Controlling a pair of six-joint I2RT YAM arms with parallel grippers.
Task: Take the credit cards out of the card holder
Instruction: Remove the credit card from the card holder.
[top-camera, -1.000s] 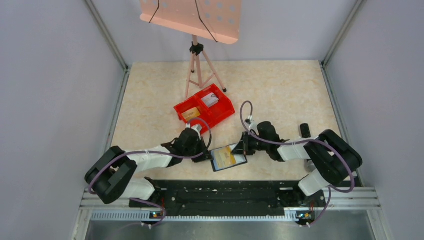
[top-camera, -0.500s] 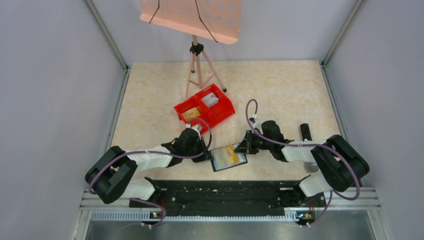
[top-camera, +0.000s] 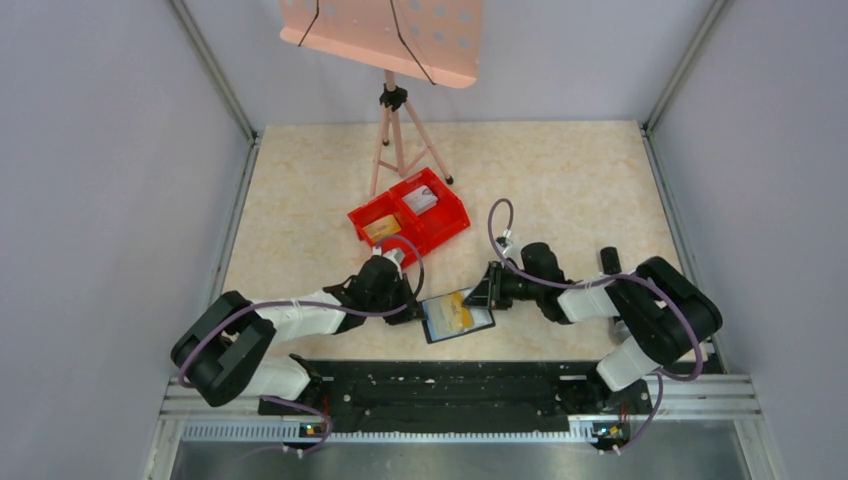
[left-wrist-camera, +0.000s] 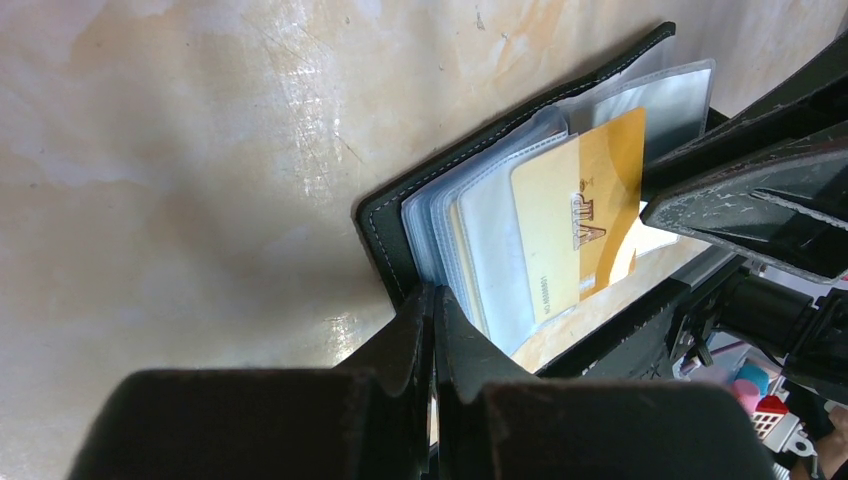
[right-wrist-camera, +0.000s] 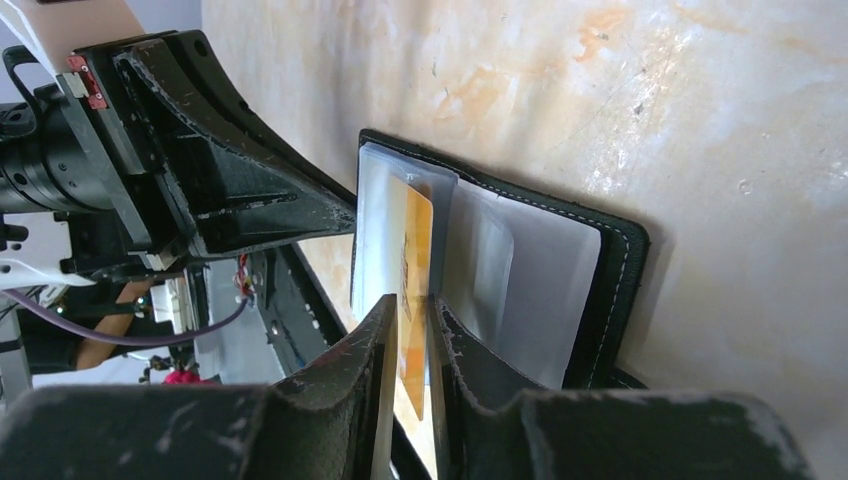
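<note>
The black card holder (top-camera: 432, 330) lies open near the table's front edge, its clear sleeves fanned out. A gold credit card (left-wrist-camera: 590, 200) sticks partway out of one sleeve. My left gripper (top-camera: 415, 308) is shut on the holder's left edge, pinching the cover and sleeves (left-wrist-camera: 433, 300). From the right, my right gripper (top-camera: 484, 296) has its jaws a narrow gap apart, with the gold card's (right-wrist-camera: 418, 240) free edge between them (right-wrist-camera: 410, 310). The holder's black cover (right-wrist-camera: 620, 260) lies flat on the table.
A red two-compartment bin (top-camera: 440, 232) sits behind the holder, with a tan card (top-camera: 382, 229) in one half and a pale one (top-camera: 421, 200) in the other. A pink music stand on a tripod (top-camera: 393, 120) stands at the back. Grey walls close in both sides.
My right gripper's jaws have parted slightly from shut around the gold card. The right arm swung a little right, then came back. The left gripper has not moved.
</note>
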